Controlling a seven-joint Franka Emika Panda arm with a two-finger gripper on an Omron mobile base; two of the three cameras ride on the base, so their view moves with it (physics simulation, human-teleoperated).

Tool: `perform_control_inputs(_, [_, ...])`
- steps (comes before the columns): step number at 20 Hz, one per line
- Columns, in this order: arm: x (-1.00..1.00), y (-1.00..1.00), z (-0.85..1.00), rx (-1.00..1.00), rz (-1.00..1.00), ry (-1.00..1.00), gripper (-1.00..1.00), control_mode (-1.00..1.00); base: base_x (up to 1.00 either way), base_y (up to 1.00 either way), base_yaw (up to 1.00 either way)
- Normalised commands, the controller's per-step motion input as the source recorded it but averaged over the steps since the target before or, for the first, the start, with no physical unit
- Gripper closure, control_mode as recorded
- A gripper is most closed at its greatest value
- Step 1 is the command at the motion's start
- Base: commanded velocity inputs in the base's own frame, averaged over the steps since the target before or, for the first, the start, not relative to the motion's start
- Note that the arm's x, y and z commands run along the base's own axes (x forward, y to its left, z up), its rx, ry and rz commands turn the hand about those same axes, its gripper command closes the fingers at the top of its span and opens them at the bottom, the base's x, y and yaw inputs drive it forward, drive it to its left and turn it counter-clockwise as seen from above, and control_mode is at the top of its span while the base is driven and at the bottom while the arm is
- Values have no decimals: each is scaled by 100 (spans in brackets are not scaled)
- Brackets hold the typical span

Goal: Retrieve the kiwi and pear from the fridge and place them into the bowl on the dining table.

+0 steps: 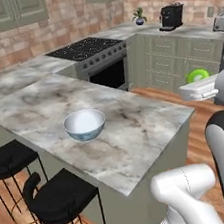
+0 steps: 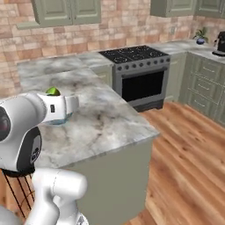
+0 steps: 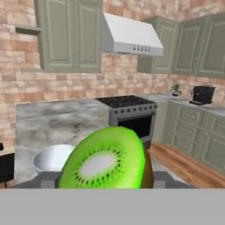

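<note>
A: The two-finger gripper [image 3: 105,186] is clenched around the bright-green cut kiwi [image 3: 105,160] — in the hand view the fruit sits right between the dark finger tips, its seeded face turned to the camera. In the left base view the same kiwi [image 1: 197,75] shows as a green cap above the white hand at about three o'clock, off the edge of the grey-veined marble dining table [image 1: 137,130].

B: And the target?

A: The small glossy pale blue-white bowl [image 1: 85,124] stands on the marble, roughly at the centre of the left base view and well apart from the hand. In the hand view the bowl [image 3: 52,158] lies at about eight o'clock, partly behind the fruit.

B: So the step is the carry to the bowl?

A: That is my reading. To do it well, I would bring the hand across above the tabletop, high enough to clear the bowl's rim, and centre the kiwi over the hollow before lowering — releasing only once it hangs low inside, since a rounded fruit dropped from height could bounce or roll out.

B: The pear?

A: I can't tell where it is; I judge it is yet to be fetched.
</note>
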Motion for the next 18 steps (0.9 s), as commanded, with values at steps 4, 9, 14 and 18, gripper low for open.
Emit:
perform_control_inputs(4, [0,0,0,0,0,0,100,100,8,99,24])
perform_control_inputs(9, [0,0,0,0,0,0,100,100,27,99,22])
perform_control_inputs(14, [0,0,0,0,0,0,100,100,69,66,15])
perform_control_inputs(18, [0,0,0,0,0,0,100,100,93,8,5])
